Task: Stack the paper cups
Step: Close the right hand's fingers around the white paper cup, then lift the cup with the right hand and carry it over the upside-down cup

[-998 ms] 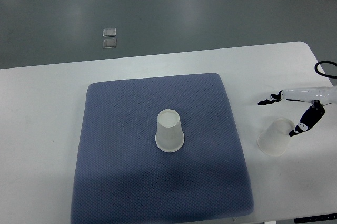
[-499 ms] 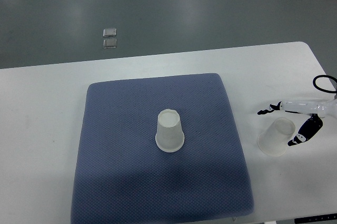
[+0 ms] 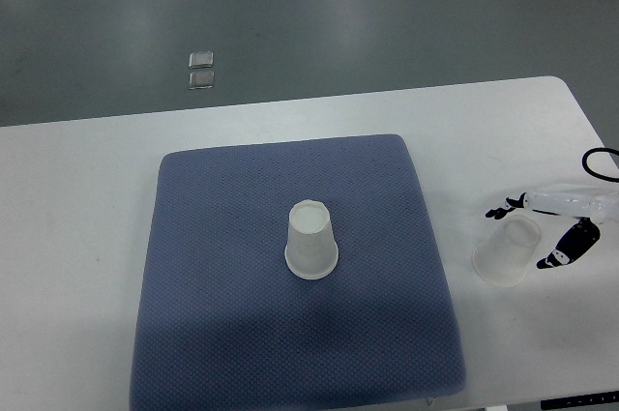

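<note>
Right hand [image 3: 542, 233] at right edge of desk [image 3: 77, 237], fingers spread around base of upside-down cup [image 3: 506, 252], not clenched, grasping nothing. That cup on bare desk just right of mat [image 3: 222, 305]. Other cup [image 3: 311, 240] upside down at mat centre.

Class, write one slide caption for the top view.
Right hand open around an upside-down paper cup; another cup upside down on blue mat.

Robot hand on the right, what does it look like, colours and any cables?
The right robot hand shows slim glossy white segments with black joints and black fingertips. A thin black cable loops beside it near the picture's right edge. No left arm is in view.
</note>
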`<action>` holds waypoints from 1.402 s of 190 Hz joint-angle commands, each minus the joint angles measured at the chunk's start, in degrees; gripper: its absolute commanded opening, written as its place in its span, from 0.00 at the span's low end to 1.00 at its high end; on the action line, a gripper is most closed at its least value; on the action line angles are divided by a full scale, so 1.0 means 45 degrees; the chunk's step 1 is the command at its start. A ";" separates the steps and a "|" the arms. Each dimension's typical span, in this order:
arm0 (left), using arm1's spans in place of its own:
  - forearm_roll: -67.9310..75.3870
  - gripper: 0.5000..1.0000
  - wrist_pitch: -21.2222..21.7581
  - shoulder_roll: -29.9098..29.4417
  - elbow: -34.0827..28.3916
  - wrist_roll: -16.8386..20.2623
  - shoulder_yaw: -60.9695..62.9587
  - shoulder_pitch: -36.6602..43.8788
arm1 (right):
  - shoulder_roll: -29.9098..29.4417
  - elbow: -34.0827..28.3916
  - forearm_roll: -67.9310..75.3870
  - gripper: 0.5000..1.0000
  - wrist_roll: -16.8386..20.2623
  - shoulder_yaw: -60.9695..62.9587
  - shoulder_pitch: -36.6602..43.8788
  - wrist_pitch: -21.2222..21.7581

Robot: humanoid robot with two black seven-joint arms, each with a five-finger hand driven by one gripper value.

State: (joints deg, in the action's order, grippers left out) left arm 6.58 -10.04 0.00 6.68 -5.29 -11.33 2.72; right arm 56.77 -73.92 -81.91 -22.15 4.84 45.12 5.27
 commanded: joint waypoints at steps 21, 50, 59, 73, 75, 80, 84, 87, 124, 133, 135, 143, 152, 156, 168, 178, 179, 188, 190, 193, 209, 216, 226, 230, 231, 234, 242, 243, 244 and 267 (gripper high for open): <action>0.0003 1.00 0.0003 0.0000 -0.0001 0.0003 -0.0001 0.0000 | -0.0116 0.0000 0.0000 0.64 0.0000 0.0000 -0.0006 0.0000; 0.0003 1.00 0.0003 0.0000 -0.0001 0.0003 -0.0001 0.0000 | -0.0116 0.0000 0.0000 0.64 0.0000 0.0000 -0.0006 0.0019; 0.0003 1.00 0.0003 0.0000 -0.0001 0.0003 -0.0001 0.0000 | -0.0116 0.0000 0.0000 0.64 0.0000 0.0000 -0.0026 0.0019; 0.0003 1.00 0.0003 0.0000 -0.0001 0.0003 -0.0001 0.0000 | -0.0116 0.0000 0.0000 0.61 -0.0019 0.0000 -0.0026 0.0039; -0.0016 1.00 0.0003 0.0000 -0.0001 0.0003 -0.0001 0.0000 | -0.0116 0.0000 0.0000 0.60 -0.0019 0.0000 -0.0026 0.0039; 0.0003 1.00 0.0003 0.0000 -0.0001 0.0003 -0.0001 0.0000 | -0.0116 0.0000 0.0019 0.60 -0.0019 0.0000 -0.0026 0.0039; 0.0003 1.00 0.0003 0.0000 -0.0001 0.0003 -0.0001 0.0000 | -0.0116 -0.0019 0.0019 0.59 -0.0019 0.0000 -0.0026 0.0058; 0.0003 1.00 0.0003 0.0000 -0.0001 0.0003 -0.0001 0.0000 | -0.0116 -0.0019 0.0019 0.59 -0.0019 0.0000 -0.0026 0.0058; 0.0003 1.00 -0.0016 0.0000 -0.0001 0.0003 -0.0001 0.0000 | -0.0272 -0.0097 0.0019 0.52 -0.0117 0.0000 -0.0026 0.0117; 0.0003 1.00 0.0003 0.0000 -0.0001 0.0003 0.0018 0.0000 | -0.0291 -0.0137 0.0019 0.52 -0.0136 0.0000 -0.0045 0.0117; 0.0003 1.00 0.0003 0.0000 -0.0001 0.0003 -0.0001 0.0000 | -0.0291 -0.0156 0.0019 0.52 -0.0136 0.0000 -0.0045 0.0117; -0.0016 1.00 0.0003 0.0000 -0.0001 0.0003 -0.0001 0.0000 | -0.0291 -0.0176 0.0019 0.50 -0.0136 0.0000 -0.0045 0.0136; 0.0003 1.00 0.0003 0.0000 -0.0001 0.0003 -0.0001 0.0000 | -0.0291 -0.0176 0.0019 0.47 -0.0136 0.0000 -0.0045 0.0136; 0.0003 1.00 0.0003 0.0000 -0.0001 0.0003 -0.0001 0.0000 | -0.0291 -0.0195 0.0019 0.46 -0.0136 0.0000 -0.0045 0.0136; 0.0003 1.00 0.0003 0.0000 -0.0001 0.0003 -0.0001 0.0000 | -0.0291 -0.0176 0.0019 0.45 -0.0156 0.0000 -0.0045 0.0136; 0.0003 1.00 0.0003 0.0000 -0.0001 0.0003 -0.0001 0.0000 | -0.0291 -0.0176 0.0019 0.42 -0.0156 0.0000 -0.0026 0.0136; 0.0003 1.00 0.0003 0.0000 -0.0001 0.0003 -0.0001 0.0000 | -0.0291 -0.0195 0.0019 0.41 -0.0175 0.0019 -0.0026 0.0136; 0.0003 1.00 0.0003 0.0000 -0.0001 0.0003 -0.0001 0.0000 | -0.0291 -0.0195 0.0039 0.39 -0.0195 0.0019 0.0013 0.0136; 0.0003 1.00 0.0003 0.0000 -0.0001 0.0003 -0.0001 0.0000 | -0.0291 -0.0176 0.0039 0.39 -0.0195 0.0019 0.0013 0.0136; 0.0003 1.00 0.0003 0.0000 -0.0001 0.0003 -0.0001 0.0000 | -0.0291 -0.0176 0.0039 0.39 -0.0214 0.0019 0.0033 0.0136; 0.0003 1.00 0.0003 0.0000 -0.0001 0.0003 -0.0001 0.0000 | -0.0272 -0.0176 0.0078 0.37 -0.0332 0.0019 0.0072 0.0136; 0.0003 1.00 0.0003 0.0000 -0.0001 0.0003 -0.0001 0.0000 | -0.0272 -0.0176 0.0097 0.35 -0.0371 0.0039 0.0072 0.0136; 0.0003 1.00 0.0003 0.0000 -0.0001 0.0003 -0.0001 0.0000 | -0.0272 -0.0176 0.0117 0.32 -0.0429 0.0039 0.0092 0.0117; 0.0003 1.00 0.0003 0.0000 -0.0001 0.0003 -0.0001 0.0000 | -0.0272 -0.0195 0.0117 0.32 -0.0488 0.0039 0.0092 0.0117; 0.0003 1.00 0.0003 0.0000 -0.0001 0.0003 -0.0001 0.0000 | -0.0272 -0.0195 0.0117 0.32 -0.0488 0.0039 0.0092 0.0117; 0.0003 1.00 0.0003 0.0000 -0.0001 0.0003 -0.0001 0.0000 | -0.0272 -0.0176 0.0136 0.32 -0.0546 0.0039 0.0111 0.0117; 0.0003 1.00 -0.0016 0.0000 -0.0001 0.0003 -0.0001 0.0000 | -0.0252 -0.0176 0.0156 0.31 -0.0644 0.0058 0.0131 0.0136; 0.0003 1.00 -0.0016 0.0000 -0.0001 0.0003 -0.0001 0.0000 | -0.0252 -0.0176 0.0156 0.31 -0.0644 0.0058 0.0131 0.0136; 0.0003 1.00 0.0003 0.0000 -0.0001 0.0003 -0.0001 0.0000 | -0.0252 -0.0176 0.0175 0.31 -0.0663 0.0058 0.0150 0.0117; 0.0003 1.00 0.0003 0.0000 -0.0001 0.0003 -0.0001 0.0000 | -0.0116 -0.0117 0.0195 0.31 -0.0761 0.0195 0.0209 0.0136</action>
State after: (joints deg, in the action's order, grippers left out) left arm 6.58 -10.01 0.00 6.68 -5.26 -11.34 2.72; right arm 55.88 -74.64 -81.14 -25.23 5.29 45.86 5.87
